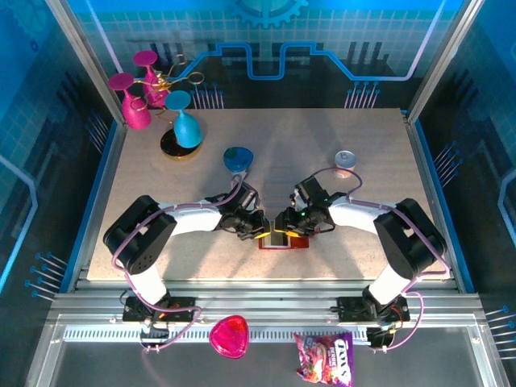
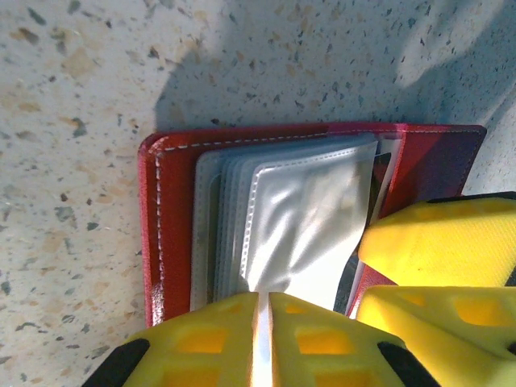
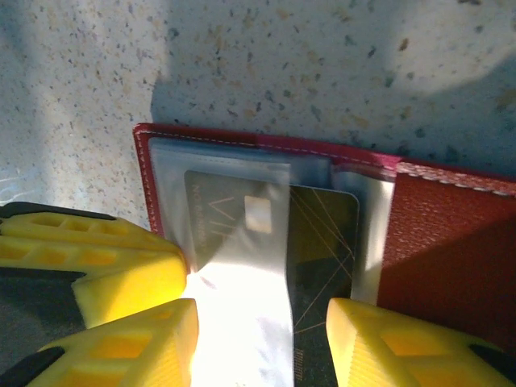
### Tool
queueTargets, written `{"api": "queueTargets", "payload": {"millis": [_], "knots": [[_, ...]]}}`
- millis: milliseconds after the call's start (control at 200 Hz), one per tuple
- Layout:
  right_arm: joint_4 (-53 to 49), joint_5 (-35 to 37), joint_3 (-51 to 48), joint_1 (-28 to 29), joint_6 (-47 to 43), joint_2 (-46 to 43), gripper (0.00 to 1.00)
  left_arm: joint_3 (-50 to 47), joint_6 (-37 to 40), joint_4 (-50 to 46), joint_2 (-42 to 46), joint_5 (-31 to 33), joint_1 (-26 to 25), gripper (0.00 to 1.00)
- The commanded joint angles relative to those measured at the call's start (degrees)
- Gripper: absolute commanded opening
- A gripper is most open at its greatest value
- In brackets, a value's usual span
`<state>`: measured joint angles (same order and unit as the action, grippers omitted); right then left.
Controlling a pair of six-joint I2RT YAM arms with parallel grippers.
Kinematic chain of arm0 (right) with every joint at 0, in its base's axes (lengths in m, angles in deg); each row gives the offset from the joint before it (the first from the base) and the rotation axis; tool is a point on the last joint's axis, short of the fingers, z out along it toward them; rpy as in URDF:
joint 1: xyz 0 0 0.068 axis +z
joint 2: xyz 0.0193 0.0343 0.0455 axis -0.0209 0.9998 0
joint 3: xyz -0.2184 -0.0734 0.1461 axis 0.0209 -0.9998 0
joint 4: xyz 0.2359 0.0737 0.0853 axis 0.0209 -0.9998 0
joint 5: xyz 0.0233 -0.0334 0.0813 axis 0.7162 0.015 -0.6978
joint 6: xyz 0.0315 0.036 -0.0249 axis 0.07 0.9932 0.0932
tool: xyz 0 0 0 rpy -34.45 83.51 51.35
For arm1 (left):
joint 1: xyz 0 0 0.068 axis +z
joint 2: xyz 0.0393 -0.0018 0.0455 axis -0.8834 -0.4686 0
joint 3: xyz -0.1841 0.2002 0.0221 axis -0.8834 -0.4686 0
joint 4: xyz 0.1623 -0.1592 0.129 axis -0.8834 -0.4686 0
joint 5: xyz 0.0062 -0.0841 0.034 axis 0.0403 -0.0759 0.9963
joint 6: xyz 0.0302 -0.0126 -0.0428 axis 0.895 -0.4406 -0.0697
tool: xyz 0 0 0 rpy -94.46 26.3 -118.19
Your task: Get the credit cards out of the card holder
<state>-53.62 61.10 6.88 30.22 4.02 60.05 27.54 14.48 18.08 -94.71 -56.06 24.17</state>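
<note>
The left hand (image 2: 262, 305) is pinched tight on a clear sleeve (image 2: 306, 210) of the open holder (image 2: 173, 161) on the worktop (image 2: 97, 72), while the right hand (image 3: 260, 313), fingers apart, straddles the dark card (image 3: 322, 234) lying inside it.

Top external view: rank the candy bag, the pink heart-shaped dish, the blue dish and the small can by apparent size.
1. candy bag
2. pink heart-shaped dish
3. blue dish, though it looks farther from the camera, so places two and three are unsure
4. small can
</note>
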Motion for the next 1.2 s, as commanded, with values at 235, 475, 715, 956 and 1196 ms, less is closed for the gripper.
{"api": "queueTargets", "payload": {"millis": [235, 475, 715, 956, 1196], "knots": [[-0.38, -0.05, -1.05, -1.83, -0.16, -4.8, 0.46, 0.8, 2.11, -3.59, 1.57, 1.69, -0.11, 0.12], [2.64, -4.6, -3.85, -4.58, -1.07, -5.5, 0.42, 4.51, 2.88, -6.2, 2.74, 0.39, -0.51, 0.13], [5.11, -6.7, -6.2, -6.26, -3.09, -4.78, 0.42, 5.46, 2.72, -5.65, 1.04, -0.97, -1.62, 0.13], [9.24, -9.36, -8.73, -7.77, -3.31, -4.61, 0.37, 5.51, 4.05, -7.05, -1.24, 0.43, -2.21, 0.12], [12.17, -10.9, -10.25, -8.4, -3.04, -3.53, 0.33, 4.41, 5.66, -9.9, -1.47, 2.83, -2.2, 0.12]]}}
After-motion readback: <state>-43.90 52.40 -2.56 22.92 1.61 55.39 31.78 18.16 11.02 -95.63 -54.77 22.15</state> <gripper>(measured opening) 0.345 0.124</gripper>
